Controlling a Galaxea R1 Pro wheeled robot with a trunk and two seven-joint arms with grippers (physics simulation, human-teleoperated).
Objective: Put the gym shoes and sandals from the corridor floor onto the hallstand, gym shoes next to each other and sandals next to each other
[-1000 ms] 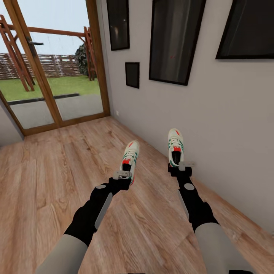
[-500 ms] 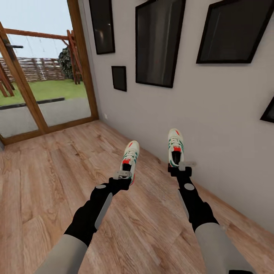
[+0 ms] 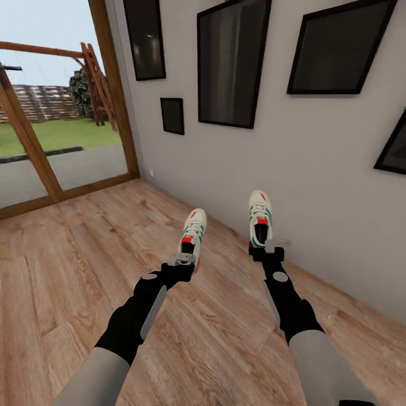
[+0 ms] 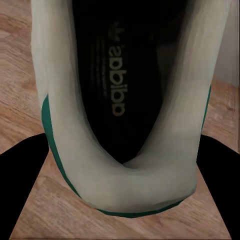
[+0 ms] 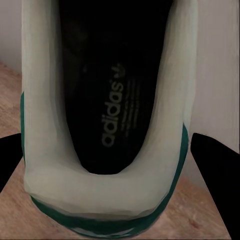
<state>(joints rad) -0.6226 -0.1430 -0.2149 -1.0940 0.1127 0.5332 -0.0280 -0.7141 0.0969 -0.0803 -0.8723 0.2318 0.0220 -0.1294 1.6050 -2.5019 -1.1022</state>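
Each arm carries one gym shoe above the corridor floor [image 3: 67, 270]. My left gripper [image 3: 183, 261] is shut on the heel of the left gym shoe [image 3: 192, 231], cream-white with green stripes and a red tongue. The right gripper [image 3: 268, 248] is shut on the heel of the right gym shoe [image 3: 260, 217], held closer to the wall. In the left wrist view the heel collar and dark insole of the left gym shoe [image 4: 125, 100] sit between the dark fingers [image 4: 20, 170]. The right wrist view looks into the right gym shoe [image 5: 110, 115] the same way. Sandals and hallstand are out of view.
A grey wall [image 3: 316, 186] with several black-framed pictures [image 3: 230, 62] runs along the right, close to the right shoe. A wood-framed glass door [image 3: 56, 113] to a garden stands at the far left. Open wood floor stretches to the left and ahead.
The whole view has swung to the right: the door slid left and more framed pictures came in on the right. Both arms and the held shoes keep their place in the picture.
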